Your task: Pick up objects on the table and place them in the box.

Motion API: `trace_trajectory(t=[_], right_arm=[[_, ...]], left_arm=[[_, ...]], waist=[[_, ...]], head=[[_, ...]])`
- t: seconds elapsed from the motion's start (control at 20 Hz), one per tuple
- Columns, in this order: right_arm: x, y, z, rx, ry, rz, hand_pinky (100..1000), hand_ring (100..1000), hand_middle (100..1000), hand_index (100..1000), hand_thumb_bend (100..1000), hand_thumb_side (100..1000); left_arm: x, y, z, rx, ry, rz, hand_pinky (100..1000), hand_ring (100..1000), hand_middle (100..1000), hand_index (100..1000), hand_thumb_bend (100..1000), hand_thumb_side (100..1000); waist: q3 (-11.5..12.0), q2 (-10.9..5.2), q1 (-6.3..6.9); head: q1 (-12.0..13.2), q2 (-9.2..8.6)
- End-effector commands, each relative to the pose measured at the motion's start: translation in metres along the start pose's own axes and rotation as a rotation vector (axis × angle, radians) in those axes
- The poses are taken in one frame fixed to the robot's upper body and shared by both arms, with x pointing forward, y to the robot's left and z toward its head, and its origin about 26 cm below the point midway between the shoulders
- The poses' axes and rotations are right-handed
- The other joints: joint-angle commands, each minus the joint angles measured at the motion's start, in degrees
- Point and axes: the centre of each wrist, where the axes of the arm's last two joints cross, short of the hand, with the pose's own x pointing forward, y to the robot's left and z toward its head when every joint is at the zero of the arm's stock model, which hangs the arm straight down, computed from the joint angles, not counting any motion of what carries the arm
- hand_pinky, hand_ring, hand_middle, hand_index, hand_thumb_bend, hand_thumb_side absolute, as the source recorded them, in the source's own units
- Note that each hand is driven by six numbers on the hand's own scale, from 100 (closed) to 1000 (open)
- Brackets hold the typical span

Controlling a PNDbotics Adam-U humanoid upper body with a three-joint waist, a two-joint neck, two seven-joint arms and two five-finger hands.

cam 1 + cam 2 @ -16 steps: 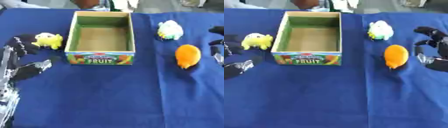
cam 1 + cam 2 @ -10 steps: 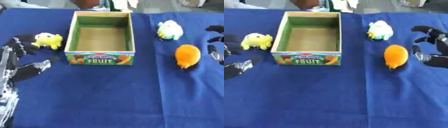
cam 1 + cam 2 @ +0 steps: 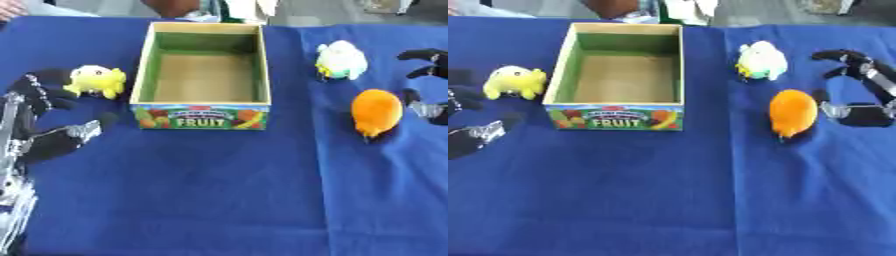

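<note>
Since the orange plush toy (image 3: 792,113), a soft rounded teardrop shape, lies closest to my right hand (image 3: 859,87), I treat it as the thing to take first; it rests on the blue tablecloth (image 3: 667,200) to the right of the box and apart from it, with nothing touching it. I judge it light and squashy, likely to give under the fingers and not to slip, so I would close across its fat middle, thumb on one side and fingers on the other, and avoid the narrower lower tip. My right hand sits just beside it on the right, its dark fingers spread apart and curved toward the toy, holding nothing. Beyond the orange toy, a little farther up the table, sits a white and pale green plush toy (image 3: 760,60), equally soft by the look of it. The open cardboard box with green inner walls and a printed fruit front (image 3: 202,116) stands in the middle, with nothing inside it. On its left lies a yellow plush toy (image 3: 97,80), and my left hand (image 3: 48,120) is near it, fingers apart and empty, its arm rising from the lower left corner.
</note>
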Motion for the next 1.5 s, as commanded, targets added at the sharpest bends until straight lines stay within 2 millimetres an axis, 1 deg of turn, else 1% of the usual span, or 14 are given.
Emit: trace_trajectory(t=[0.05,0.15,0.7,1.05,1.15,1.2,1.25,1.3,1.35,1.4,1.45,1.5], right_arm=[[-0.004,-0.015,0.001,0.024,0.022,0.069,768,991,872,932,100,120],[-0.008,-0.011,-0.002,0.041,0.036,0.08,768,989,872,931,100,145],[-0.02,0.011,-0.009,0.148,0.074,0.133,768,985,873,931,100,198],[-0.02,0.015,-0.007,0.236,0.039,0.165,765,979,869,930,111,246],[-0.019,0.013,-0.006,0.281,0.013,0.188,763,963,857,926,130,234],[-0.018,0.011,-0.006,0.302,-0.002,0.203,762,951,845,922,130,208],[-0.017,0.009,-0.006,0.317,-0.014,0.215,760,940,821,910,127,159],[-0.016,0.008,-0.006,0.324,-0.024,0.225,757,936,804,896,122,131],[-0.015,0.006,-0.006,0.322,-0.031,0.231,750,931,762,817,100,100],[-0.014,0.004,-0.006,0.302,-0.037,0.233,748,931,749,774,100,100],[-0.013,0.002,-0.006,0.275,-0.041,0.233,745,932,735,674,100,100],[-0.013,0.001,-0.006,0.237,-0.042,0.229,742,931,731,600,100,100]], left_arm=[[0.005,0.002,-0.002,-0.008,-0.023,-0.011,591,605,627,742,809,100],[0.006,0.002,-0.002,-0.009,-0.025,-0.01,591,605,627,742,809,100],[0.007,0.001,-0.003,-0.014,-0.028,-0.007,591,604,627,742,808,100],[0.007,0.001,-0.003,-0.015,-0.03,-0.008,591,604,627,742,807,100],[0.007,0.001,-0.003,-0.015,-0.031,-0.008,592,604,627,742,807,100],[0.007,0.001,-0.003,-0.015,-0.031,-0.008,592,604,627,742,807,100],[0.007,0.001,-0.003,-0.015,-0.031,-0.008,592,604,627,742,807,100],[0.007,0.001,-0.003,-0.015,-0.031,-0.008,592,604,627,742,807,100],[0.007,0.001,-0.003,-0.016,-0.031,-0.008,592,604,627,742,806,100],[0.007,0.001,-0.003,-0.016,-0.03,-0.008,592,604,627,742,806,100],[0.007,0.001,-0.003,-0.015,-0.03,-0.008,592,604,627,742,806,100],[0.007,0.001,-0.003,-0.015,-0.029,-0.008,592,604,627,742,806,100]], waist=[[0.1,-0.9,0.14],[0.2,-0.87,0.21],[0.3,-0.67,0.38],[0.4,-0.71,0.27],[0.4,-0.73,0.23],[0.4,-0.73,0.21],[0.3,-0.74,0.21],[0.3,-0.73,0.21],[0.3,-0.73,0.22],[0.2,-0.72,0.25],[0.2,-0.71,0.28],[0.2,-0.7,0.32]], head=[[-0.3,0.09],[-0.3,0.06],[-0.6,0.06],[-0.6,-0.16],[-0.6,-0.2],[-0.6,-0.21],[-0.6,-0.19],[-0.6,-0.13],[-0.6,-0.07],[-0.5,-0.01],[-0.5,0.01],[-0.5,0.0]])
